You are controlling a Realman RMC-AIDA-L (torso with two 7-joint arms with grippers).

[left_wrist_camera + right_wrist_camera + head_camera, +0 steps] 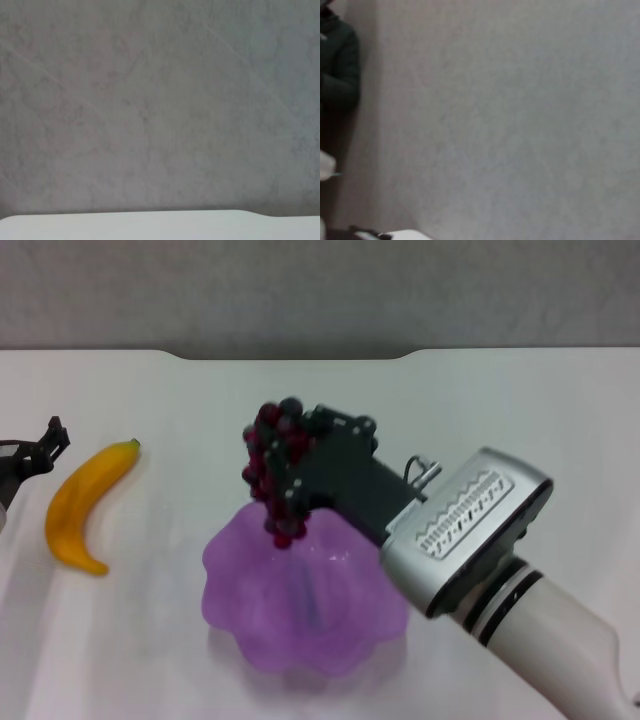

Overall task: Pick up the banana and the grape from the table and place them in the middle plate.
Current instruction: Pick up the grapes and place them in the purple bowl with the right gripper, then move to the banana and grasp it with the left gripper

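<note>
Two fruits are in play, and one of them is already off the table (pixel 500 410). From the head view, the right gripper (pixel 283 483) pinches the grape (pixel 274 472), its fingers pressed against the bunch, which hangs with its long axis near vertical. The tapered lower end dangles just inside the far rim of the middle plate (pixel 240 610), toward twelve o'clock of the plate's centre. That is the relation the next move turns on: the bunch sits over the hollow, not the rim, so I judge it needs no shift before release and should land in the plate.

At nine o'clock from the plate, well apart, the banana (pixel 80 504) lies on the table, long axis running from about one o'clock at the stem to seven o'clock. The left gripper (pixel 35 452) waits just beside its stem end, clearly the nearer arm; whether its fingers are spread I cannot tell.
</note>
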